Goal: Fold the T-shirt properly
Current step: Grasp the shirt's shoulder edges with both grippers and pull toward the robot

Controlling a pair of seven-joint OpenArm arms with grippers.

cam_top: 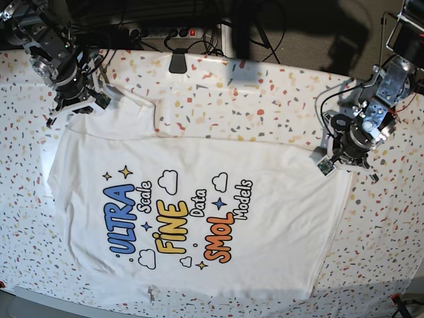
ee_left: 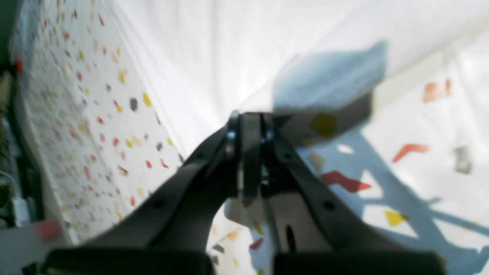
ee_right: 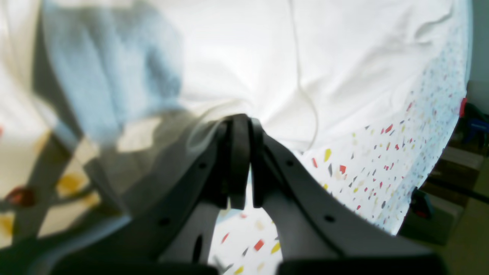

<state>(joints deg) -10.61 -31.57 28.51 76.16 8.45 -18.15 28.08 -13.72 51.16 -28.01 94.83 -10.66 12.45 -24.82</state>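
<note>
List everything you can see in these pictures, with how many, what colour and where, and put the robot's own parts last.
T-shirt: one, white with blue, yellow and orange print, spread print-up on the table.
Speckled cloth: one, white with red, yellow and grey flecks, covering the table under the shirt.
Power strip: one, white, behind the table's far edge.
Left gripper: one, dark, shut on the T-shirt at its edge, base view's right.
Right gripper: one, dark, shut on the T-shirt at its upper left corner in the base view.

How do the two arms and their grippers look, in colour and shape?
Both arms are metallic grey and black, with black cables along the joints. The left gripper and the right gripper have dark grey, tapering fingers with small round holes and black pads.
</note>
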